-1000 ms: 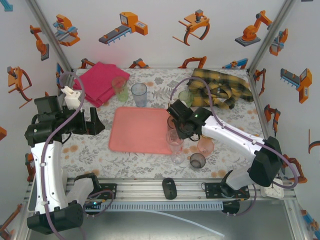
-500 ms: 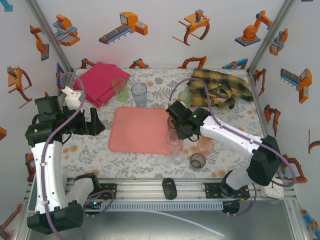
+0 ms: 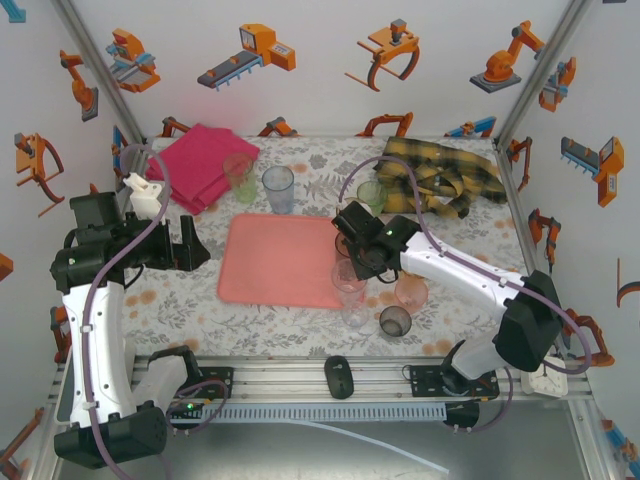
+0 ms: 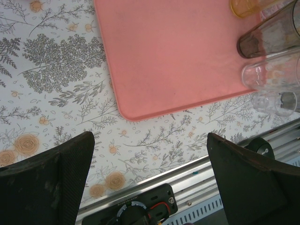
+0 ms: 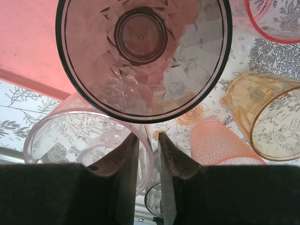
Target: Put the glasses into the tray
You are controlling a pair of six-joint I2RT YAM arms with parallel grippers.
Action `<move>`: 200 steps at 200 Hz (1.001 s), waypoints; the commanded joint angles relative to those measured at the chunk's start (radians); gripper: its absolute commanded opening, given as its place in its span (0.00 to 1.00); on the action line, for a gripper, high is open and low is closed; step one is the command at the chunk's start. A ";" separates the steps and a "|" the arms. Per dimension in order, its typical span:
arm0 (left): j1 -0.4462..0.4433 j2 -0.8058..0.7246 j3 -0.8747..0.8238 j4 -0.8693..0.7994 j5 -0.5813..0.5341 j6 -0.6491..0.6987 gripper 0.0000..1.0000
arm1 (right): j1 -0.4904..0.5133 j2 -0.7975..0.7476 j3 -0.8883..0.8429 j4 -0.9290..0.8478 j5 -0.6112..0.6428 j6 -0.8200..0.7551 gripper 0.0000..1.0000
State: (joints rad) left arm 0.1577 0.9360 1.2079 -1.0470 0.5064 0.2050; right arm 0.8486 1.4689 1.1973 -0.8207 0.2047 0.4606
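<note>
Setting a clear glass down at the near-right corner of the tray, by best judgement. Right gripper fingers narrowly parted just behind its rim; clenched or released, cannot tell. Left gripper spread wide, empty, above the table by the tray's near-left corner. Next: free the rim, lift straight up, avoid the crowded neighbours. Counted overhead: one tray, two grippers, at least seven glasses, possibly more, hidden by crowding.
</note>
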 commanded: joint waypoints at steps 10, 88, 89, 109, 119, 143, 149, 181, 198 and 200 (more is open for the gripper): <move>-0.001 -0.016 -0.002 -0.010 0.014 0.016 0.97 | 0.007 -0.010 0.008 -0.015 0.025 0.009 0.33; -0.001 -0.008 0.023 -0.016 0.008 0.019 0.97 | 0.007 -0.033 0.063 -0.043 0.016 0.012 0.41; -0.001 -0.008 0.024 -0.016 0.009 0.020 0.97 | 0.007 -0.033 0.063 -0.043 0.016 0.012 0.41; -0.001 0.001 0.032 -0.017 0.009 0.023 0.97 | 0.007 -0.049 0.077 -0.057 0.013 0.013 0.42; -0.001 0.008 0.039 -0.017 0.011 0.022 0.97 | 0.007 -0.057 0.088 -0.074 0.012 0.015 0.43; -0.001 0.020 0.055 -0.018 0.013 0.023 0.97 | 0.007 -0.085 0.110 -0.107 0.009 0.021 0.43; -0.001 0.024 0.056 -0.016 0.015 0.020 0.97 | 0.007 -0.096 0.117 -0.117 0.007 0.023 0.43; -0.002 0.030 0.058 -0.014 0.014 0.019 0.97 | 0.007 -0.132 0.175 -0.145 0.010 0.026 0.43; -0.003 0.031 0.053 -0.013 0.009 0.023 0.97 | 0.007 -0.130 0.227 -0.160 0.015 0.011 0.45; -0.003 0.030 0.053 -0.012 0.009 0.023 0.97 | 0.007 -0.129 0.235 -0.161 0.015 0.009 0.45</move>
State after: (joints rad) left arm 0.1577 0.9638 1.2377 -1.0492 0.5060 0.2077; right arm 0.8486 1.3651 1.3479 -0.9379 0.2035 0.4721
